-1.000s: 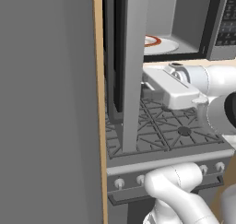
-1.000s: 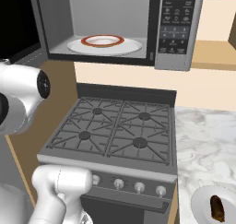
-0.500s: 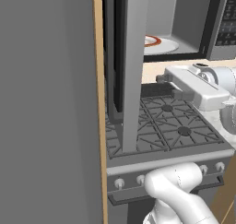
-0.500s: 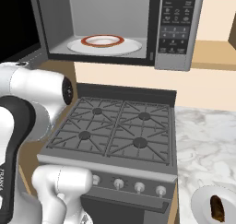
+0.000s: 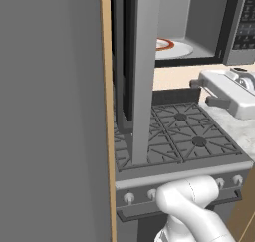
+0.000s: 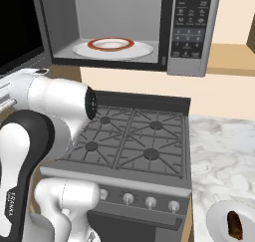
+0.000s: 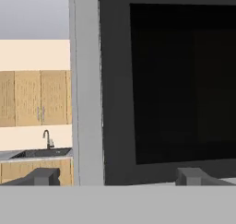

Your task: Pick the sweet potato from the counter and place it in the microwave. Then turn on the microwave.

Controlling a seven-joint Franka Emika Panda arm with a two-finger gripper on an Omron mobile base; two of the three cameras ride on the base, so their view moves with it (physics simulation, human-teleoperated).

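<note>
Microwave (image 6: 189, 32) sits high above the stove (image 6: 134, 141), door (image 5: 139, 76) swung fully open and standing edge-on in the left base view. That leaves the cavity clear for loading, so the door step looks done.

Stove is directly under the microwave, burners bare. It separates the arm side from the worktop (image 6: 224, 156), which runs off to the right of the stove, so the arm likely has to cross over the grates to reach the target.

Arm is folded up on the left in the right base view. The hand (image 5: 211, 93) hangs above the stove's right side in the left base view, fingers pointing left toward the open door. Hand view looks straight at the door's dark glass with both fingertips (image 7: 44, 176) far apart. The hand is spread wide and empty, touching nothing.

Containers:
- Microwave cavity: grey interior holding the white turntable plate (image 6: 139, 51) with an orange-red ring on it. No food inside.
- Small white plate (image 6: 219, 223) on the worktop at the near right: holds the sweet potato (image 6: 234, 224), a dark brown-orange lump lying on it, untouched.

Judgement: pick not started. The hand is well apart from the potato and aimed the wrong way, so it needs to swing right and down first.
</note>
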